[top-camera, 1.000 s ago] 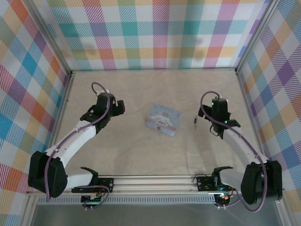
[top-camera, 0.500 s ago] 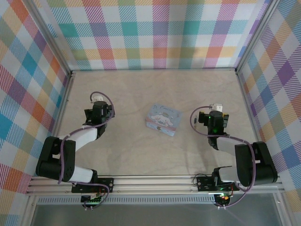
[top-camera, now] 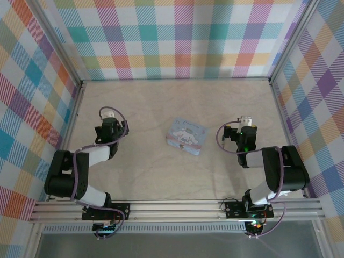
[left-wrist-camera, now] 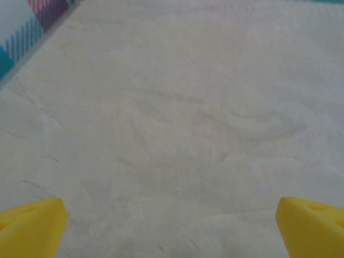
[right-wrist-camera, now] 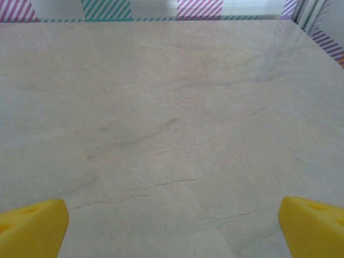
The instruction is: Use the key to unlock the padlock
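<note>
Left wrist view: I am holding my left end effector [left-wrist-camera: 172, 228] spread wide above the worktop [left-wrist-camera: 177, 107], right end effector [right-wrist-camera: 173, 228] likewise.

Right tool's [right-wrist-camera: 172, 232] yellow fingertips [right-wrist-camera: 32, 228] wide apart over pale marbled tabletop [right-wrist-camera: 172, 118], striped wall [right-wrist-camera: 105, 8] beyond.

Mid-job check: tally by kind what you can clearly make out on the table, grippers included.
Grippers: 2 (left gripper and right gripper, both open)
Tins: 1 (light-blue tin, mid-table)
Total: 3
</note>
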